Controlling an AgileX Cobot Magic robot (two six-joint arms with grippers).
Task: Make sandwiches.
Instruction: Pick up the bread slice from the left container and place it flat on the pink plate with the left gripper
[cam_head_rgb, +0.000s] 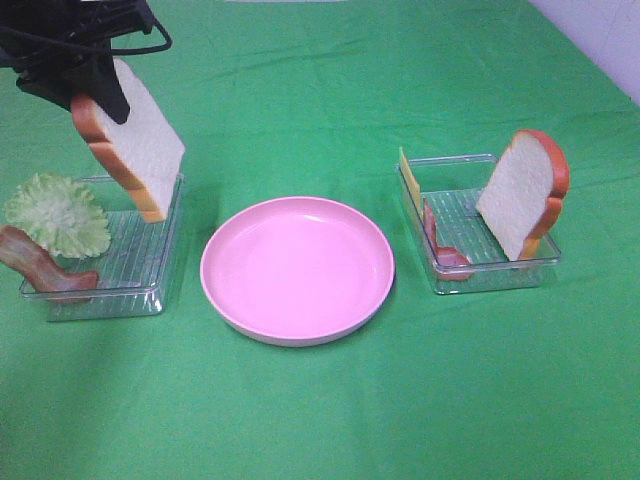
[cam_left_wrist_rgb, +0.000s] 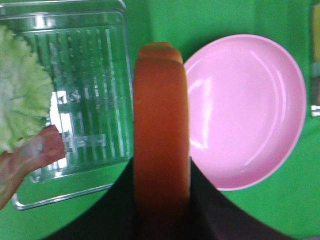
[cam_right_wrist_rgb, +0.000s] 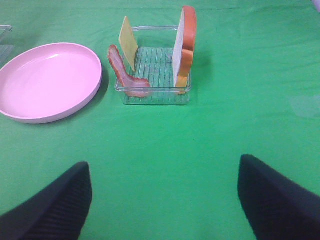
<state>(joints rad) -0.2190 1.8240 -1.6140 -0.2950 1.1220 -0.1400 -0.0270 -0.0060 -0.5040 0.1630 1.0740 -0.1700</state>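
Observation:
My left gripper (cam_head_rgb: 98, 98) is shut on a white bread slice (cam_head_rgb: 135, 140) with orange-brown crust and holds it tilted above the left clear tray (cam_head_rgb: 150, 262); the left wrist view shows its crust edge (cam_left_wrist_rgb: 161, 130). A pale-green lettuce leaf (cam_head_rgb: 58, 212) and a bacon strip (cam_head_rgb: 40, 264) lie at that tray's left side. In the right tray (cam_head_rgb: 490, 268) stand the second bread slice (cam_head_rgb: 525, 192), a yellow cheese square (cam_head_rgb: 409, 177) and a bacon strip (cam_head_rgb: 440, 245). My right gripper (cam_right_wrist_rgb: 165, 200) is open over bare cloth, well short of that tray (cam_right_wrist_rgb: 155, 95).
A round pink plate (cam_head_rgb: 297, 268) sits empty between the two trays; it also shows in the left wrist view (cam_left_wrist_rgb: 245, 110) and the right wrist view (cam_right_wrist_rgb: 47, 80). Green cloth covers the table. A pale wall edge shows at the far right corner.

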